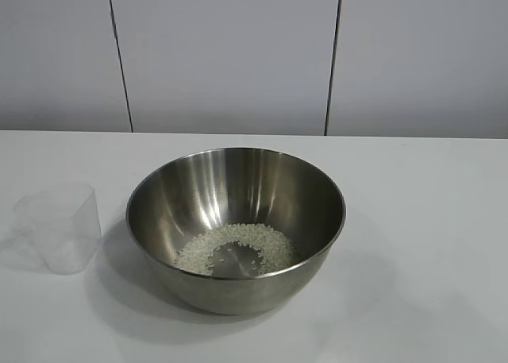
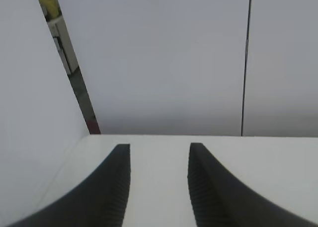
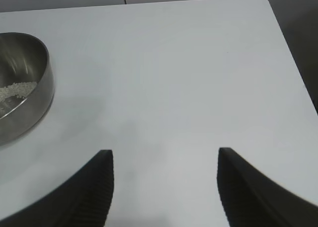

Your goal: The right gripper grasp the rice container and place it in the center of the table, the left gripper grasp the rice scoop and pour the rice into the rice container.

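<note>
The table (image 1: 444, 220) is a plain white top, and the rice container (image 1: 236, 224) stands upright near its middle, a wide steel bowl open to the ceiling. The rice (image 1: 235, 248) lies in a shallow ring on the bowl's floor, so the pour looks already made, judging from how things lie.

The rice scoop (image 1: 59, 226) stands upright on the table just beside the container, on the left arm's side, apart from the bowl wall and apparently empty. Nothing holds it.

The right hand (image 3: 164, 187) hangs low over bare table on the other side of the container, fingers well apart and empty; in its wrist view the container's rim sits off to one side, near but not between the fingers. The left hand (image 2: 159, 185) points level toward the far wall, over the table, fingers partly apart with nothing between them; neither the scoop nor the container shows in its view.

Should either thing need another touch, the scoop lies on the left hand's side of the container and below that hand's line of sight, so the left arm is the nearer one, and it would have to tip down to find the scoop.
</note>
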Controlling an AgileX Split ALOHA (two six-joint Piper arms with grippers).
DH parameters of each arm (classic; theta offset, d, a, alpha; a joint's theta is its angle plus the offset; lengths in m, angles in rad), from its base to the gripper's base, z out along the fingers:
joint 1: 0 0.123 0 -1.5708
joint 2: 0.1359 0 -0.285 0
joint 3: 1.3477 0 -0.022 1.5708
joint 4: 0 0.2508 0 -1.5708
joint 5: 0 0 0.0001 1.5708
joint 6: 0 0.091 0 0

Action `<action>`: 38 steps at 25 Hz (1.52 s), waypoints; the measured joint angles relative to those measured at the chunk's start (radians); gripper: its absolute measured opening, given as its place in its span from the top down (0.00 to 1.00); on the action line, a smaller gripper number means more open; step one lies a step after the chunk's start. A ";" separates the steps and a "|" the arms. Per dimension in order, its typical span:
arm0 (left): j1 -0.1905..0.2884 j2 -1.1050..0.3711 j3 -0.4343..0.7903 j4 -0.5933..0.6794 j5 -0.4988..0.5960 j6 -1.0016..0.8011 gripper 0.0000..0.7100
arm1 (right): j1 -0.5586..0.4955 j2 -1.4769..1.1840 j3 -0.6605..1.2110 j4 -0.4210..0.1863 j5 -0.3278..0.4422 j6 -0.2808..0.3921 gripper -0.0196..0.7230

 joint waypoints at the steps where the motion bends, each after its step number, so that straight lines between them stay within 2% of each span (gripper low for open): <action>1: -0.026 -0.065 -0.015 -0.001 0.058 0.012 0.61 | 0.000 0.000 0.000 0.000 0.000 0.000 0.41; 5: -0.088 -0.289 -0.085 -0.046 0.382 0.115 0.61 | 0.000 0.000 0.000 0.000 0.000 0.000 0.41; 12: -0.094 -0.546 -0.187 -0.327 0.957 0.331 0.61 | 0.000 0.000 0.000 0.000 0.000 0.000 0.41; 16: -0.094 -0.607 -0.192 -0.396 1.170 0.322 0.61 | 0.000 0.000 0.000 0.000 0.000 0.000 0.41; 19: -0.094 -0.608 -0.172 -0.397 1.210 0.286 0.61 | 0.000 0.000 0.000 0.000 0.000 0.000 0.41; 24: -0.094 -0.608 -0.082 -0.396 1.211 0.233 0.61 | 0.000 0.000 0.000 0.000 0.000 0.000 0.41; 34: -0.094 -0.607 0.007 -0.370 1.094 0.224 0.61 | 0.000 0.000 0.000 0.000 0.000 0.000 0.41; 38: -0.094 -0.607 0.012 -0.364 1.086 0.212 0.61 | 0.000 0.000 0.000 0.000 0.000 0.000 0.41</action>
